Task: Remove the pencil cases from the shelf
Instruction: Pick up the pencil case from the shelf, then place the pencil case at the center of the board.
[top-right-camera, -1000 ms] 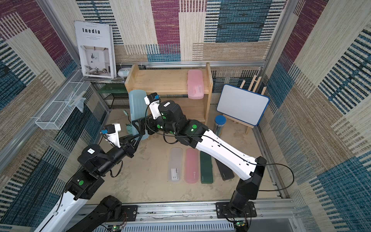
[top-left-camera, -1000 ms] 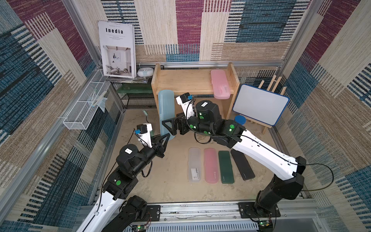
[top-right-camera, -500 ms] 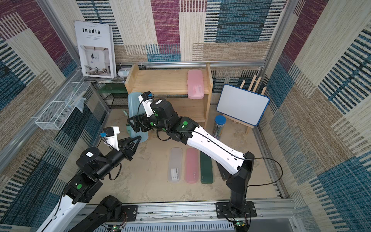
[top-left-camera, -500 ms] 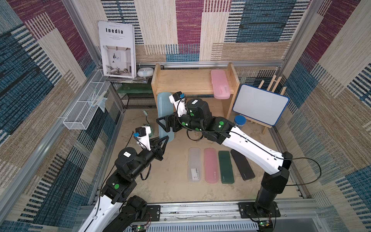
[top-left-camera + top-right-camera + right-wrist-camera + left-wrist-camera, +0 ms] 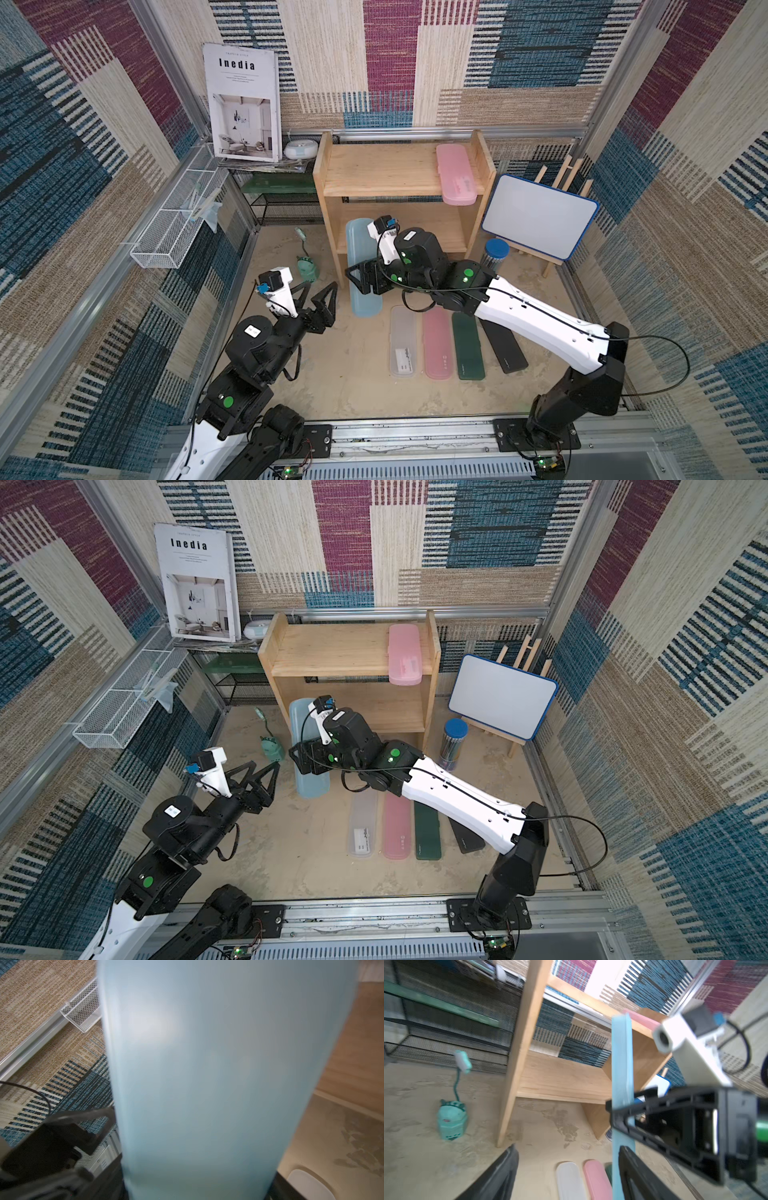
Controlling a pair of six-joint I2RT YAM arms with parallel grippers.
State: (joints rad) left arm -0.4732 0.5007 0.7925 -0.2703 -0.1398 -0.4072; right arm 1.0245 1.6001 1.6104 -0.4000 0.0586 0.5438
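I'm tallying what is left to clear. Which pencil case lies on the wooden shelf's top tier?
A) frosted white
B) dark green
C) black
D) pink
D: a pink pencil case lies on the top tier of the shelf, at one end, while the frosted white case, the dark green case and the black case lie on the floor.

Both top views from high over the front edge, looking down and back at the shelf (image 5: 382, 170), nearly the same scene, left wrist view low, facing the shelf, right wrist view tight against the light blue case (image 5: 218, 1084), shared with the left wrist view
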